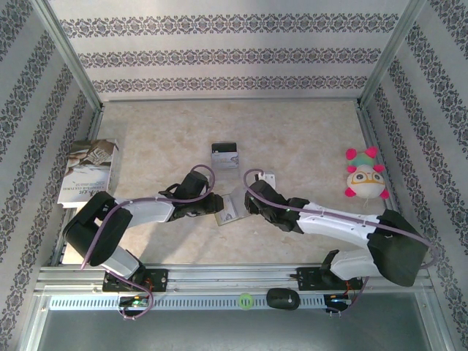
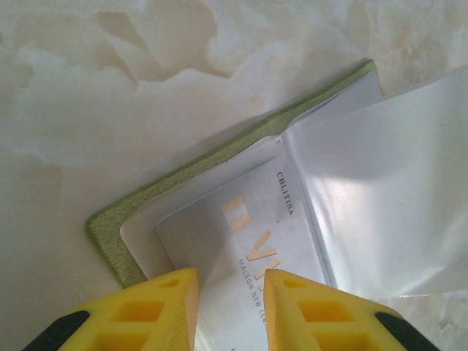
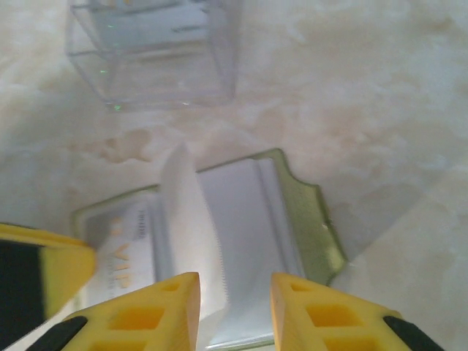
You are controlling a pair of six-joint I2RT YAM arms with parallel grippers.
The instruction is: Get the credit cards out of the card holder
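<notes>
The olive-tan card holder [image 1: 229,208] lies open on the table between my two grippers. Its green edge [image 2: 117,227] frames a pale credit card [image 2: 248,227] with gold "VIP" print, tucked in a clear pocket. My left gripper [image 2: 232,281] is open, its yellow fingers straddling that card's near end. The right gripper [image 3: 235,285] is also open, over the holder's other half [image 3: 311,219], where a clear pocket leaf [image 3: 186,219] stands up. The printed card [image 3: 121,248] shows at its left. A clear plastic box with cards in it stands further back.
A printed booklet [image 1: 89,172] lies at the left wall. A plush toy [image 1: 364,175] sits at the right. A small pale piece [image 1: 269,178] is mounted on the right arm. Metal frame posts and patterned walls enclose the table.
</notes>
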